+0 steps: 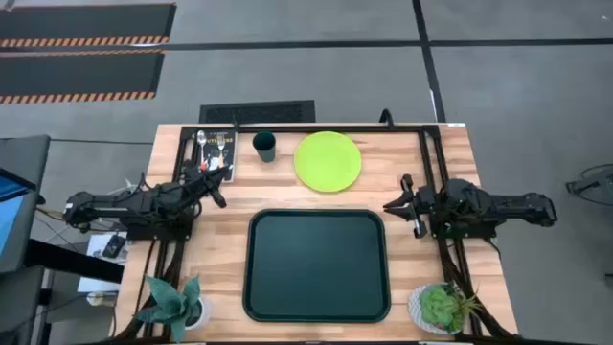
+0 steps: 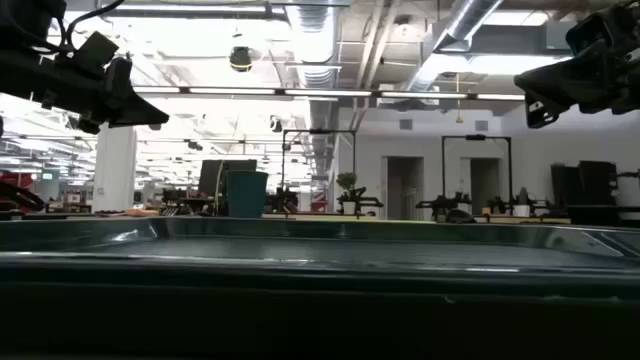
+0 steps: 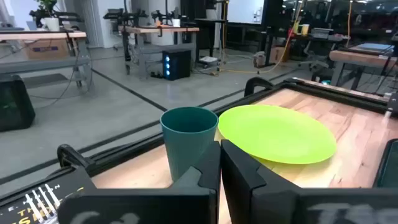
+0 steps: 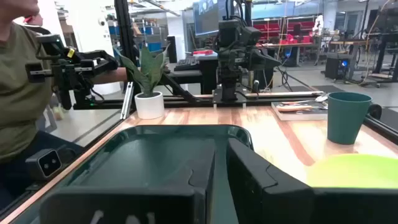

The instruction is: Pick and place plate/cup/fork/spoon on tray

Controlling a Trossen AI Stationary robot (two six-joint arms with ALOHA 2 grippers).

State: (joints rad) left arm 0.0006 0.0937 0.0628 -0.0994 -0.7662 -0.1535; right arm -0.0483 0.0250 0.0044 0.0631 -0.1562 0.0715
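The dark green tray (image 1: 316,299) lies at the table's middle near side. The lime-green plate (image 1: 328,160) and the teal cup (image 1: 264,146) stand beyond it on the table; both also show in the left wrist view, the cup (image 3: 188,140) left of the plate. The fork and spoon (image 1: 216,146) lie on a black printed card at the far left; the spoon is left of the fork. My left gripper (image 1: 221,199) is shut and empty, raised left of the tray, pointing toward the cup. My right gripper (image 1: 388,204) is part open and empty, raised right of the tray.
A potted plant (image 1: 177,302) stands at the near left corner and another (image 1: 442,307) at the near right. A black frame rail (image 1: 431,153) runs along the table's far and right sides. A person (image 4: 18,93) sits at the table's near side.
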